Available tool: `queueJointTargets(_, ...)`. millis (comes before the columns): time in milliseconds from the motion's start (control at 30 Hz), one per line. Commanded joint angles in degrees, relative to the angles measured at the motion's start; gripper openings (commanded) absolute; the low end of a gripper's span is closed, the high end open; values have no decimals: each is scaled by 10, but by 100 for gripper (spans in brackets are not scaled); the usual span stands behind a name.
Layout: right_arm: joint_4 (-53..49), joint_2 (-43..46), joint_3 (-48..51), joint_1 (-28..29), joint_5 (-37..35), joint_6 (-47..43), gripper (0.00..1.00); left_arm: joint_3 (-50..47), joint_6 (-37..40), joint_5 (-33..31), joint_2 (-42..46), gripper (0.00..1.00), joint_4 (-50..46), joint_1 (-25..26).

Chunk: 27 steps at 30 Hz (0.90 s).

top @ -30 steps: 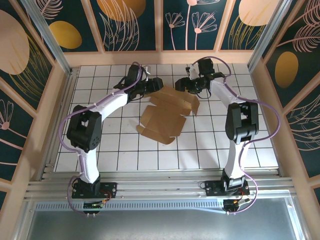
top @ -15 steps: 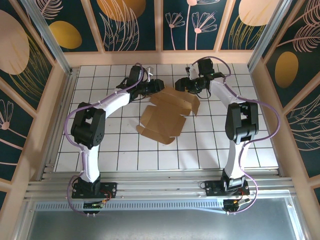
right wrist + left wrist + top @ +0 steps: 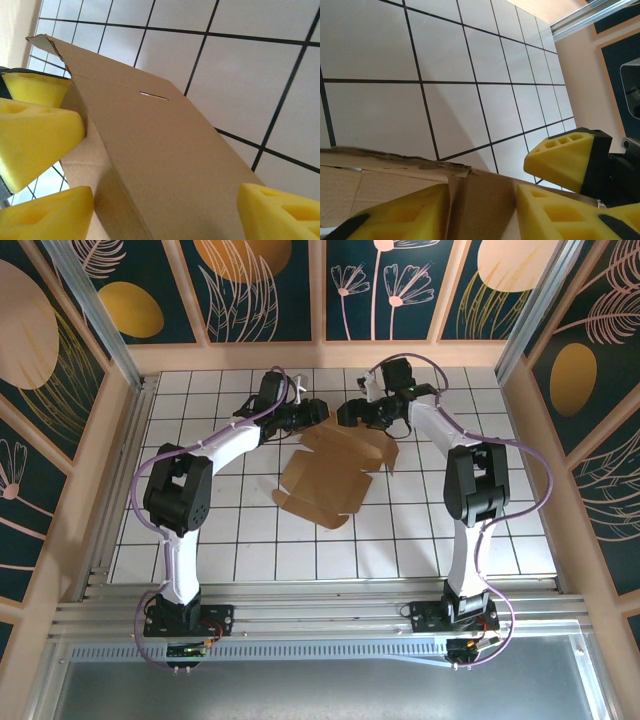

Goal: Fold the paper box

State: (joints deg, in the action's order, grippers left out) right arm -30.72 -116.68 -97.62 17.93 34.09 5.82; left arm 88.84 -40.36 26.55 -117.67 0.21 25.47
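Overhead: the paper box (image 3: 325,480) is a flat cut-out sheet in the centre of the frame on the tiled table (image 3: 200,530), with its flaps spread out. Both arms reach to its upper edge. The left gripper (image 3: 318,412) and right gripper (image 3: 350,414) sit close together just above centre frame, nose to nose over the sheet's top corner.

Left wrist view: my left fingers (image 3: 395,212) are along the bottom edge, partway apart. Brown cardboard fills the gap between them, with a crease right beside the lower-left finger. I cannot tell whether they're actually pinching it or just straddling it. One of the right gripper's pads (image 3: 560,157) shows at mid right, just beyond the cardboard edge.

Right wrist view: the right fingers (image 3: 280,210) are wide apart, one in each bottom corner. A raised flap with a short slit (image 3: 154,96) runs diagonally between them and nothing is clamped. The left gripper's pads (image 3: 35,140) are at the left edge, against the flap's fold.
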Motion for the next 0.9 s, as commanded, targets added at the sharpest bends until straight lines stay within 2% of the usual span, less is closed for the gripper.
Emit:
queueJointTargets(0,-18,-25,-23,2,-28,-10,73,11,14,6,-6,39,-8,3)
queueJointTargets(100,-21,-31,-24,2,-32,-12,70,1,30,-14,10,40,-7,3)
queueJointTargets(333,-38,-36,-34,-3,-16,-17,69,-70,122,-123,114,66,25,3)
queueJointTargets(400,-45,-37,-40,-4,-15,-18,69,-106,152,-154,154,69,39,3)
queueJointTargets(500,-51,-37,-45,-5,-14,-20,69,-174,188,-209,225,68,65,3)
queueJointTargets(600,-48,-37,-46,-5,-12,-18,69,-251,207,-254,276,61,83,3)
queueJointTargets(667,-47,-37,-46,-5,-11,-16,69,-281,203,-263,280,58,78,2)
queueJointTargets(867,-45,-43,-46,-5,-11,-15,69,-287,148,-185,170,56,72,3)
